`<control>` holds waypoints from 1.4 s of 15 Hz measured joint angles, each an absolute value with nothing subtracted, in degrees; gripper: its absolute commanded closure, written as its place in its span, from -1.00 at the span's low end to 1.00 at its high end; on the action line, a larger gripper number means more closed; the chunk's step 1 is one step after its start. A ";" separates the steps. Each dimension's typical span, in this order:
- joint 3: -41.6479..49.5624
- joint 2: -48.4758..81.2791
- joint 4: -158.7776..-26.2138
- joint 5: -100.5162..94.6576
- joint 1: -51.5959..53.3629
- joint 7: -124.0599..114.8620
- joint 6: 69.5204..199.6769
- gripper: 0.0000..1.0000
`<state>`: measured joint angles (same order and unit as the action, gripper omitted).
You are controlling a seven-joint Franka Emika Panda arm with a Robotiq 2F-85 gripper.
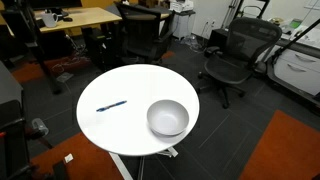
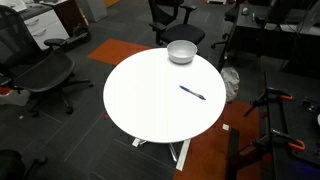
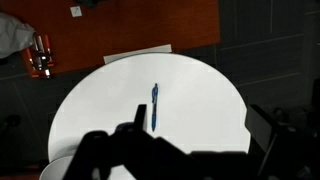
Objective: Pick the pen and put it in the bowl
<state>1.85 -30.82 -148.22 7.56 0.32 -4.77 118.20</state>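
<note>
Wrist view: gripper [image 3: 198, 112], seen as a dark silhouette rising from the bottom edge, jaws spread wide apart and clamped on nothing; one finger [image 3: 140, 118] stands near the middle of the frame, its partner at the far side. Pen [image 3: 155, 105], blue, thin, lies flat on the round white table [image 3: 200, 80], pointing away from the camera, just beside that nearer finger and within the open span as pictured; the gripper hangs well above it. Bowl [image 3: 55, 168], white-grey, shows only as a sliver at the lower corner, partly behind the gripper's body, well apart from the pen. In both exterior views the pen [image 1: 111, 105] [image 2: 192, 92] lies on open tabletop [image 1: 130, 85] [image 2: 150, 105], clear of the bowl [image 1: 168, 117] [image 2: 181, 51], which sits upright near the table's edge. Surrounding: black office chairs [image 1: 232, 55] [image 2: 40, 70], rust-coloured carpet patch [image 1: 285, 145], wooden desk [image 1: 75, 18].
</note>
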 measured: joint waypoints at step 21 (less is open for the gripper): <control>-2.81 -5.64 -148.26 -4.87 -1.14 -18.71 143.97 -1.00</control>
